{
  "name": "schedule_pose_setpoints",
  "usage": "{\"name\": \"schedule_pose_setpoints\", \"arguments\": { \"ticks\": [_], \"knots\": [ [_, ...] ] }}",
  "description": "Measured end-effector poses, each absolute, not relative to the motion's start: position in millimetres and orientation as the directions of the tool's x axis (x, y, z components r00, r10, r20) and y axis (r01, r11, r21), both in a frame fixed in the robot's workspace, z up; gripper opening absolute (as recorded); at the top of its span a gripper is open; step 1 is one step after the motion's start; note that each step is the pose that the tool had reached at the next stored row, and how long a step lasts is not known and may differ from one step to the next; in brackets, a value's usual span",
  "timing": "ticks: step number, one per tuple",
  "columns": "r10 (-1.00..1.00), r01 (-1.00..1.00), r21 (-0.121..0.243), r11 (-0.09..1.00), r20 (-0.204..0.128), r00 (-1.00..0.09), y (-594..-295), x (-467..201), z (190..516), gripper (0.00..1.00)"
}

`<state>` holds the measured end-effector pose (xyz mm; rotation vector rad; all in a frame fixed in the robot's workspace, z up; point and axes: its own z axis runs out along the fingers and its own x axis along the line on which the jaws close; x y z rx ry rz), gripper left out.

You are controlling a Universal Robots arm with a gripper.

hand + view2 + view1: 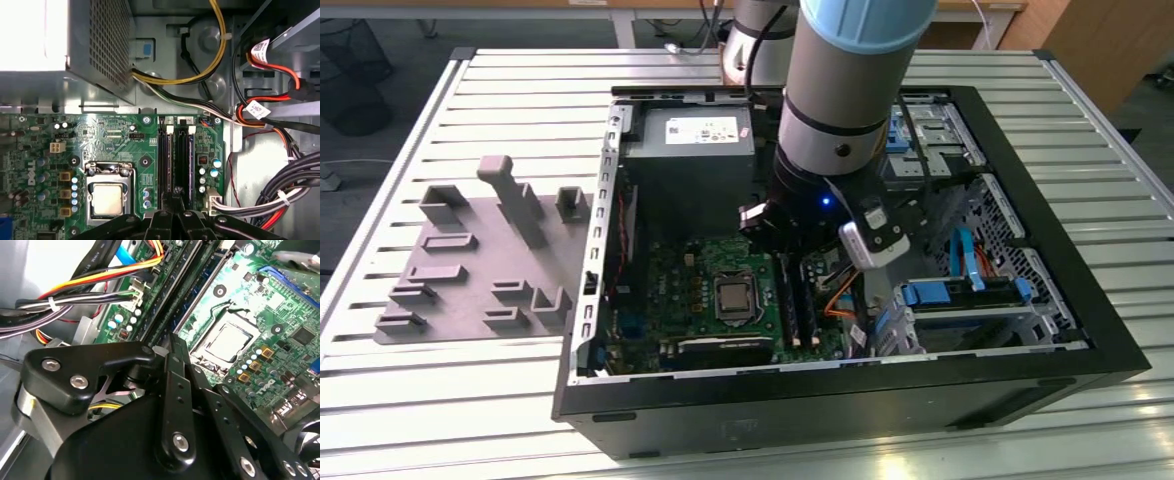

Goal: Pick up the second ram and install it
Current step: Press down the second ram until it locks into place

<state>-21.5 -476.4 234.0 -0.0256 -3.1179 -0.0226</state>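
Observation:
My gripper reaches down into the open computer case, over the far end of the two long ram slots. In both wrist views its black fingers are shut together just above those slots. A thin dark blue-green stick, the second ram, stands edge-up in the slot that runs out from under the fingertips. It lies along the slot beside the CPU socket. I see nothing between the fingers. I cannot tell whether they touch the stick.
A grey fixture with upright holders lies on the slatted table at the exterior view's left. Inside the case are the power supply, bundled cables, orange and yellow wires and blue drive-bay clips.

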Motion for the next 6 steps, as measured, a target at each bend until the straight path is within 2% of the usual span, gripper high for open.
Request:
{"name": "schedule_pose_setpoints", "arguments": {
  "ticks": [6],
  "knots": [
    [0.016,0.017,0.014,1.0,0.024,-1.0,-476.5,-21.5,236.0,0.11]
  ]
}}
